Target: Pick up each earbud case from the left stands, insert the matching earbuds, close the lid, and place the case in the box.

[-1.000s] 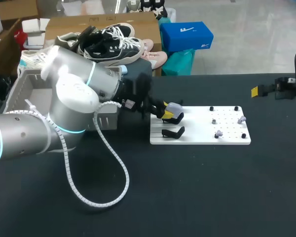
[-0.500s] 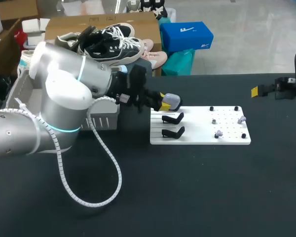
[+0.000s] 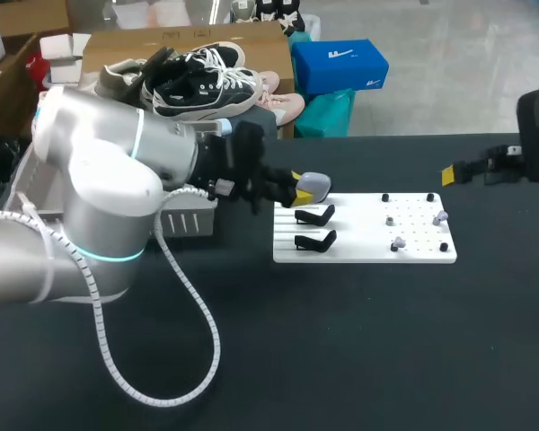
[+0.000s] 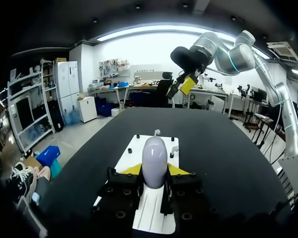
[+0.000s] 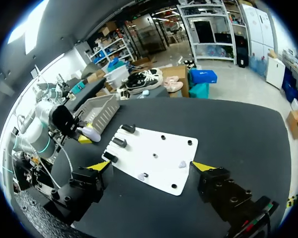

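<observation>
Up and back went the left fingers (image 3: 300,189), lifting the case (image 3: 316,185) off its black stand (image 3: 316,215). They squeeze the smooth, grey, egg-shaped case from 2 sides, above the edge of the flat white board (image 3: 368,242). The right fingers (image 3: 450,174) hang wide open, holding nothing. I think a firm, level hold will stop the slippery case sliding.

I saw the black table (image 3: 341,359) across the lower frame, and right of centre a white board (image 3: 359,230) with black pegs (image 3: 384,197) at its corners.
</observation>
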Motion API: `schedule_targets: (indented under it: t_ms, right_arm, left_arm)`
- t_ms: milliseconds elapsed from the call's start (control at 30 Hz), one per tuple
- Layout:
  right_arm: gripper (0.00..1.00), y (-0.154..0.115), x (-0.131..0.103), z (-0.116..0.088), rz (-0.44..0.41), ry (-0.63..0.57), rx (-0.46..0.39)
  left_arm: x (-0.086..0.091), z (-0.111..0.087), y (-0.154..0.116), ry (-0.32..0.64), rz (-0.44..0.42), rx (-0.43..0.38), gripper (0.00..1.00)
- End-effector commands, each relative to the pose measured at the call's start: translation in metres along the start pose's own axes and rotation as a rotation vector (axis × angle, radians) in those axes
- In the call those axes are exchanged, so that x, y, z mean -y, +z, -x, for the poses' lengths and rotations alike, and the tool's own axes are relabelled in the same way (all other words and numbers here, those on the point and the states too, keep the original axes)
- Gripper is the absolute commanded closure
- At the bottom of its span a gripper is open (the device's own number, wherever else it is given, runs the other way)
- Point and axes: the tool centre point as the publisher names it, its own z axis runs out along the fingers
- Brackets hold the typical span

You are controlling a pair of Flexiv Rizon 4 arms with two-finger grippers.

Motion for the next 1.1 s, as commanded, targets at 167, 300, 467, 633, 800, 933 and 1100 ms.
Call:
schedule_targets:
  t_ms: [167, 300, 467, 633, 800, 933, 1100]
  right_arm:
    - [0.0, 0.018, -0.037, -0.011, 0.04, -0.057, -0.085]
    - [0.0, 0.028, -0.052, -0.018, 0.064, -0.08, -0.106]
    - [0.0, 0.044, -0.064, -0.019, 0.086, -0.107, -0.141]
    - [0.0, 0.056, -0.066, -0.016, 0.113, -0.115, -0.154]
    - [0.0, 0.064, -0.068, -0.012, 0.138, -0.128, -0.153]
    - [0.0, 0.069, -0.072, -0.012, 0.152, -0.139, -0.16]
    - [0.0, 0.074, -0.074, -0.012, 0.167, -0.144, -0.164]
  left_arm:
    - [0.0, 0.009, 0.007, 0.006, 0.065, 0.014, 1.0]
    - [0.003, 0.016, 0.011, 0.019, 0.056, 0.018, 1.0]
    - [0.014, 0.022, 0.013, 0.043, 0.032, 0.029, 1.0]
    - [0.024, 0.024, 0.017, 0.06, 0.015, 0.031, 1.0]
    - [0.027, 0.025, 0.024, 0.072, 0.009, 0.028, 1.0]
    - [0.029, 0.028, 0.028, 0.085, 0.007, 0.025, 1.0]
    - [0.034, 0.031, 0.032, 0.101, -0.002, 0.022, 1.0]
